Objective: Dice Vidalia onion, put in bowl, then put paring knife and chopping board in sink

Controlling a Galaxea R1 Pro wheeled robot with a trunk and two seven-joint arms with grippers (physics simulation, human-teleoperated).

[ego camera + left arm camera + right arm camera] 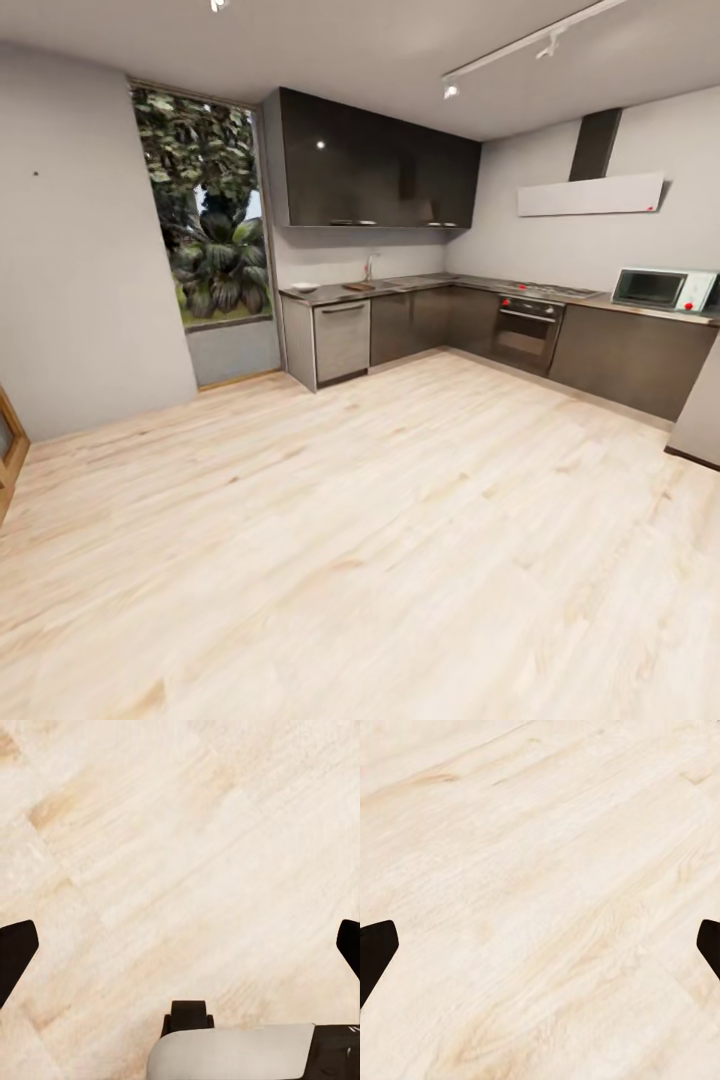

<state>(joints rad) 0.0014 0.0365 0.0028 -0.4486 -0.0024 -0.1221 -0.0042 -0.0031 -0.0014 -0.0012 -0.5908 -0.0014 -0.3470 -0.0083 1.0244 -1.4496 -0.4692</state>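
While far from countertop [420,285], left hand [180,945] and right hand [540,952] spread wide, grasping nothing.

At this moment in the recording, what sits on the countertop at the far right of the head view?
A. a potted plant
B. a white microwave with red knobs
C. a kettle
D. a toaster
B: a white microwave with a dark door and red knobs stands on the countertop at the far right, past the built-in oven.
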